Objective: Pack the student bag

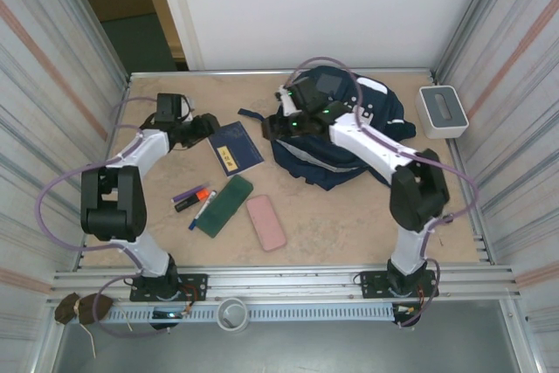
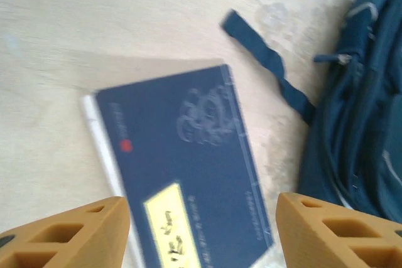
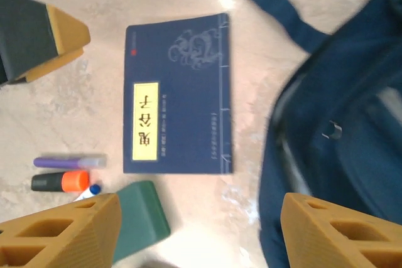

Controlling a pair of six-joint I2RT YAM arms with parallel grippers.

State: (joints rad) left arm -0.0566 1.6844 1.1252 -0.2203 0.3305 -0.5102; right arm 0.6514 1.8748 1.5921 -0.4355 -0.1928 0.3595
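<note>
1. The surface (image 1: 367,233) is carrying every item.
2. The bag (image 1: 319,168) is lying at the far centre-right of the surface, partly under the right arm. One strap (image 2: 270,67) is trailing towards the book. Whether its main compartment is open cannot be told.
3. The book (image 1: 235,148) is lying flat just left of the bag, apart from it.
4. The green case (image 1: 224,205) and the pink case (image 1: 265,222) are lying nearer the arm bases, with the pens (image 1: 194,198) beside the green case.
5. The left end effector (image 2: 201,230) is hovering over the book, fingers spread and gripping nothing.
6. The right end effector (image 3: 198,230) is hovering between book and bag, likewise spread and empty.
7. Progress, as judged: packing is barely starting. All visible items are lying outside the bag and are awaiting loading.
</note>
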